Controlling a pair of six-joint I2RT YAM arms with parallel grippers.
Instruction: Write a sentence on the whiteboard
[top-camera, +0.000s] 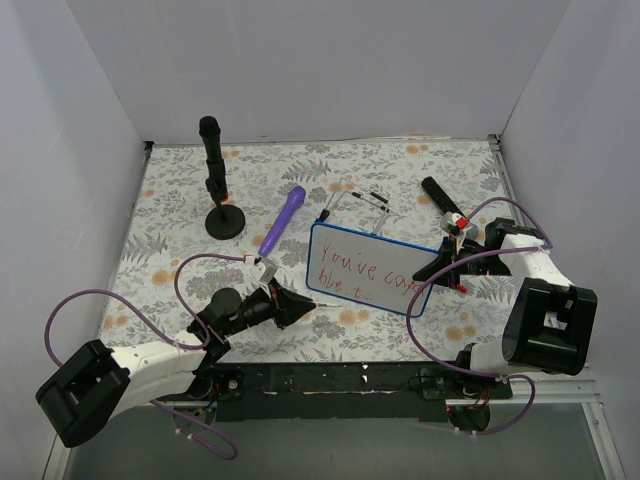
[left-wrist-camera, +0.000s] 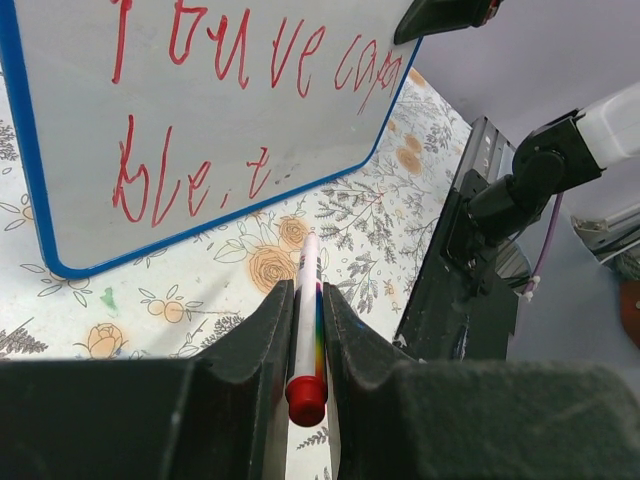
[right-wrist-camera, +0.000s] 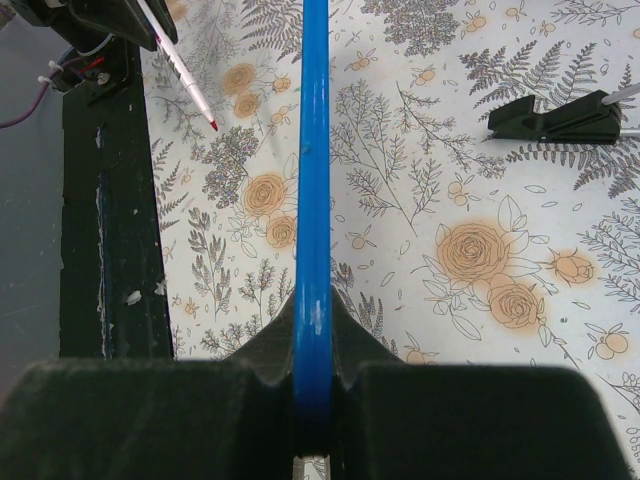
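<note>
Held a red-ended marker (left-wrist-camera: 309, 270) pinched tight in the left gripper (left-wrist-camera: 307, 292), tip just short of the whiteboard (left-wrist-camera: 70, 100) ahead, red sentence (left-wrist-camera: 250, 55) beyond the fingertips. Clamped the board's blue rim edge-on between the right gripper (right-wrist-camera: 313, 305) fingers, closed.

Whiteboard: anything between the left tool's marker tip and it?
Nothing visible. The left tool grips a white red-tipped marker aimed at the blue-rimmed white whiteboard; only bare floral tablecloth lies between the tip and the board's edge.

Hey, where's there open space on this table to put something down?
Bare cloth lies left of the black stand, and on the near side of the whiteboard. Crowded: behind the whiteboard, with the purple marker, clips and black marker.
</note>
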